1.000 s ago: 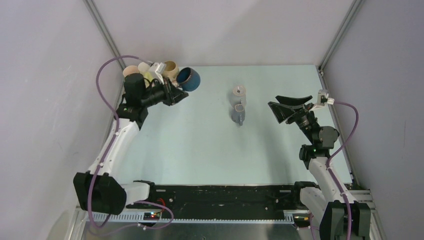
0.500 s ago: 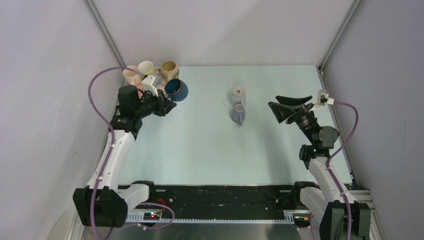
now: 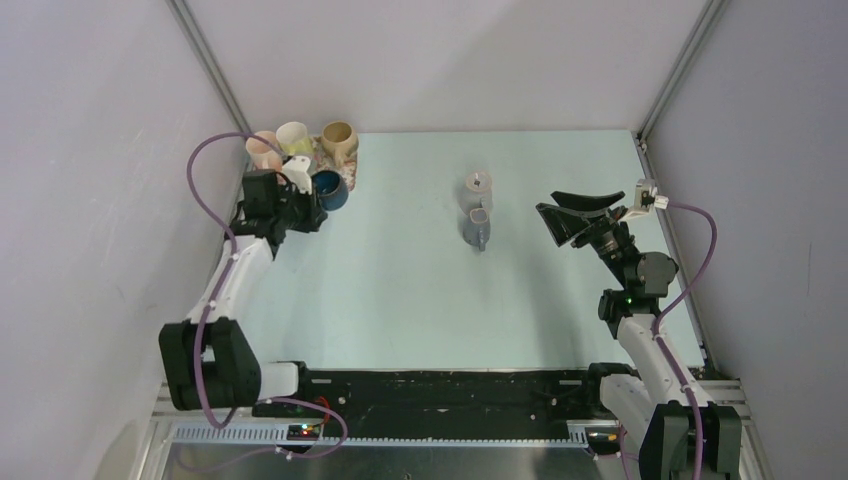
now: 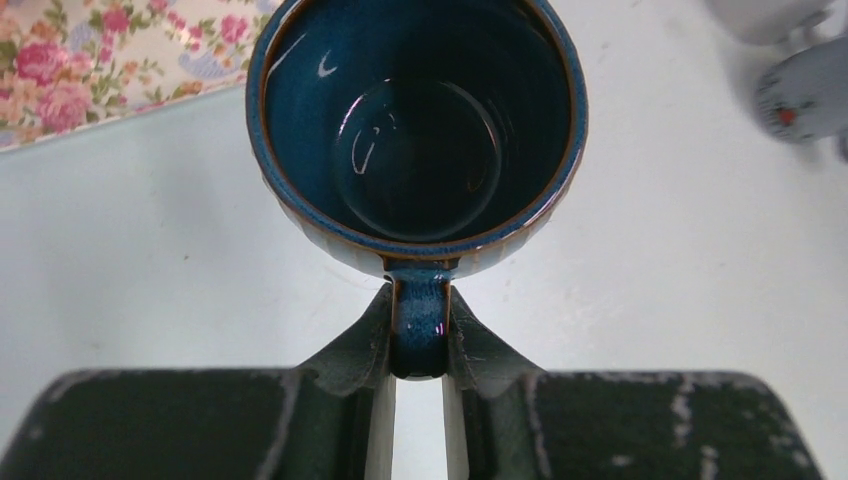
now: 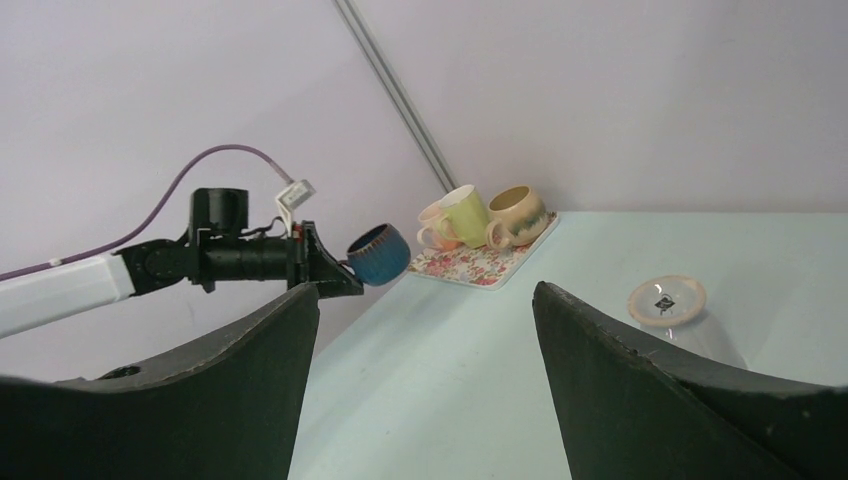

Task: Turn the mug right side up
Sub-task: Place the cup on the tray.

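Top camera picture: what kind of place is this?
Probably a robot test booth: plain grey walls on metal frame rails, two robot arms bolted to a pale blue table, ceramic mugs on a flowered tray.

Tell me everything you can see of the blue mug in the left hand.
The glossy dark blue ceramic mug has a brownish rim edge, a ribbed outer wall and one loop handle. It is empty. The left hand is shut on the handle, one finger on each side; nothing else seems to touch it. It hangs above the table with its mouth up, slightly tilted, beside the near corner of the floral tray at the table's far left.
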Robot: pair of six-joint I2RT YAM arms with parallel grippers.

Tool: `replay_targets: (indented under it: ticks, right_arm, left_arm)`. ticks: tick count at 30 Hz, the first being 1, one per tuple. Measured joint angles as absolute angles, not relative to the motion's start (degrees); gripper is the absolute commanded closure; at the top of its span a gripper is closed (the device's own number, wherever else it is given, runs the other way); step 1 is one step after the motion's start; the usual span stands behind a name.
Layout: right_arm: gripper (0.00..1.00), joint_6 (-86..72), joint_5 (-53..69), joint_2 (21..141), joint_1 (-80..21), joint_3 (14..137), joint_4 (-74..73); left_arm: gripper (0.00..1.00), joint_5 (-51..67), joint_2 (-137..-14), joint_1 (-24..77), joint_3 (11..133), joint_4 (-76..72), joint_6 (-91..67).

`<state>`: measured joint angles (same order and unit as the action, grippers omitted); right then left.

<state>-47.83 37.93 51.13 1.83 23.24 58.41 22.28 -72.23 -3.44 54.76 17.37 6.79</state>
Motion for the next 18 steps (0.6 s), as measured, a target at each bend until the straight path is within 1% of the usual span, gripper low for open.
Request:
replay_targets:
  ticks: [5,18]
  right_arm:
    - [0.17,-47.8,37.9,51.1,1.8,23.2,58.1]
    - [0.17,-47.4,37.9,51.1,1.8,23.2,57.3]
  left_arm:
    - [1.0,17.1,-79.0,-4.0,57.3,18.1,8.6]
    - [1.0,3.3,-94.8,-5.3,69.4,18.1,10.6]
